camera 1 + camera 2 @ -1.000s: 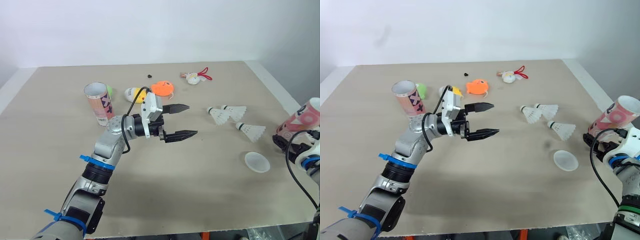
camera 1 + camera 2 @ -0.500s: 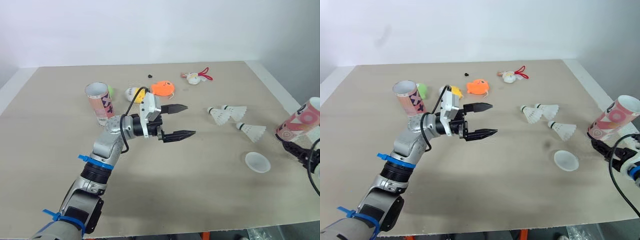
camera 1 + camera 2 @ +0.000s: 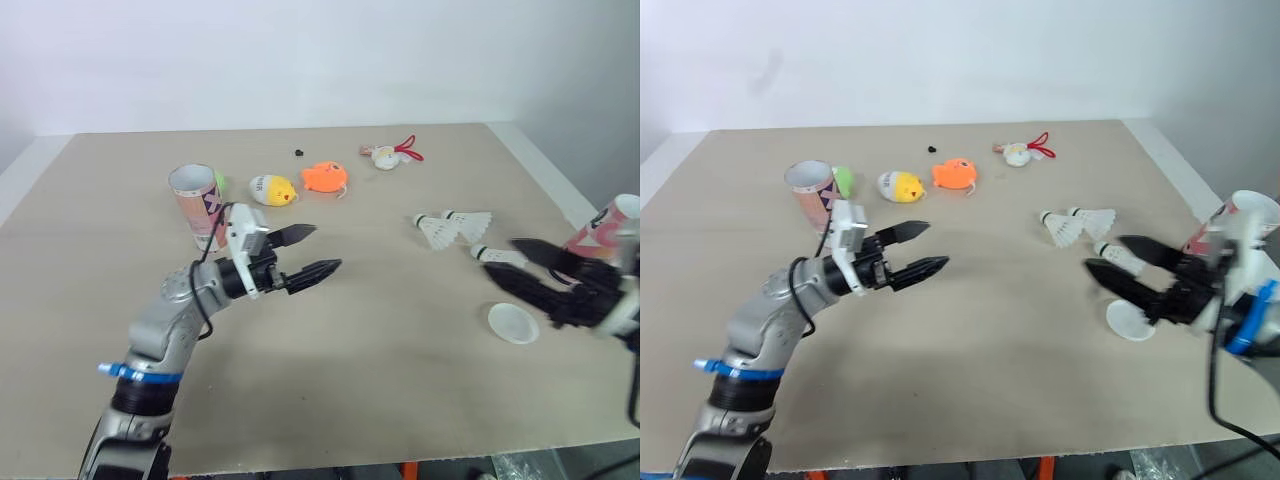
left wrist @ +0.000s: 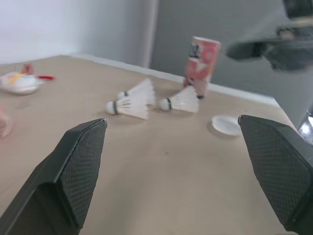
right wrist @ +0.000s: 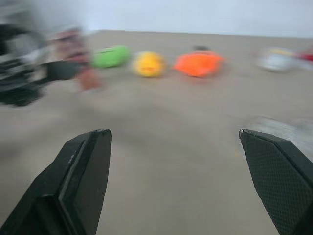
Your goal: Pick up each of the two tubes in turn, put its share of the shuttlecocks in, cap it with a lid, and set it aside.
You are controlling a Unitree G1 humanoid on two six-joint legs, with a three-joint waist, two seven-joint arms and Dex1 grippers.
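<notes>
The left tube [image 3: 196, 206] stands upright, mouth open to the ceiling, on the robot's left side of the table [image 3: 380, 370]. The left gripper [image 3: 327, 247] hangs just beside it, toward the middle of the table and a touch nearer the robot, apart from it with no contact. Its two black fingers are spread wide with nothing between them, and they point toward the centre of the table.

Over on the right, the right tube [image 3: 604, 230] stands at the table's right edge, behind the right gripper [image 3: 500, 260] and clear of its fingers. That gripper is spread wide too and empty, reaching in from the right. Its fingertips sit over the nearest shuttlecock [image 4: 182, 101], and whether they touch it cannot be told.

The other two shuttlecocks [image 3: 437, 231] lie side by side just beyond the fingertips, corks pointing to the robot's left, with no contact from either gripper. The white lid [image 3: 512, 323] lies flat on the table just beside the right gripper, on the robot's near side — untouched.

Further back, a green object [image 3: 219, 183] peeks out from behind the left tube. Next along the row come a yellow chick toy [image 3: 272, 189] and an orange toy [image 3: 324, 177]. A small black piece [image 3: 298, 152] and a white toy with a red cord [image 3: 388, 155] sit nearer the far edge.
</notes>
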